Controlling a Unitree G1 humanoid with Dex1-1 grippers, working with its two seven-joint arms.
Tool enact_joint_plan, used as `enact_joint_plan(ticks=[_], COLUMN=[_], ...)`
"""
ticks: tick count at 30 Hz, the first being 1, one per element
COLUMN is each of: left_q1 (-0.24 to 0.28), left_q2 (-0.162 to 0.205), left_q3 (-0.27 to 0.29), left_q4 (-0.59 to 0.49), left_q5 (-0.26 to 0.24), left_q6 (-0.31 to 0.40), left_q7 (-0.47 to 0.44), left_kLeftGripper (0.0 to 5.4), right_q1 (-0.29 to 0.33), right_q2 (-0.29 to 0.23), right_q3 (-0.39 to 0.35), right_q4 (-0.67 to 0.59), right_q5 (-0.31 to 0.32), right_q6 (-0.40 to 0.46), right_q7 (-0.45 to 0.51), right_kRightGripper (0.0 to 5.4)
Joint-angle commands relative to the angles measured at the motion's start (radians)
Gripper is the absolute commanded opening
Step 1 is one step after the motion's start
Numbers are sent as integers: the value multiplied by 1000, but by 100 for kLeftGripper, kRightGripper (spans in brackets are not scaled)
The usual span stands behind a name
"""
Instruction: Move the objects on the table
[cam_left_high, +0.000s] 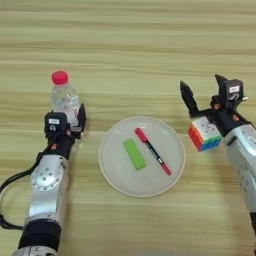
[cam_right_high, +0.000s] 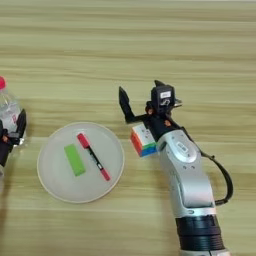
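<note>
R gripper (cam_right_high: 140, 97) is seen spread open just above the cube; L gripper (cam_left_high: 67, 117) is set against the bottle.

R fingers are held wide apart, w/ the puzzle cube (cam_left_high: 204, 133) right beneath them, by the wrist. L gripper's closure on the bottle (cam_left_high: 65, 97) can't be told; the red-capped bottle stands upright at its tip. Btwn both grippers the beige plate (cam_left_high: 112, 160) is laid on the table (cam_left_high: 128, 40), w/ the green block (cam_left_high: 134, 153) and pen (cam_left_high: 152, 150) side by side in it.
</note>
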Motion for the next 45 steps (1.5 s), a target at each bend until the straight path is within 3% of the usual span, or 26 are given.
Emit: enact_joint_plan(ticks=[1,17,33,40,45], left_q1=[-36,-54,-61,-59,-57], left_q2=[16,18,27,30,31], left_q3=[7,-5,-19,-19,-20], left_q4=[19,80,104,102,100], left_q5=[-3,15,27,27,27], left_q6=[-35,-51,-58,-63,-65], left_q7=[2,6,20,22,24], left_kLeftGripper=[314,314,489,537,537], right_q1=[-7,-8,-12,-14,-16], right_q2=[3,1,1,3,4], right_q3=[3,5,6,9,8], right_q4=[-15,-18,-18,-16,-6], right_q5=[-2,-4,-9,-11,-13], right_q6=[-3,-2,-4,-5,-10], right_q7=[-3,-3,-4,-6,-5], right_kRightGripper=[540,540,540,540,540])
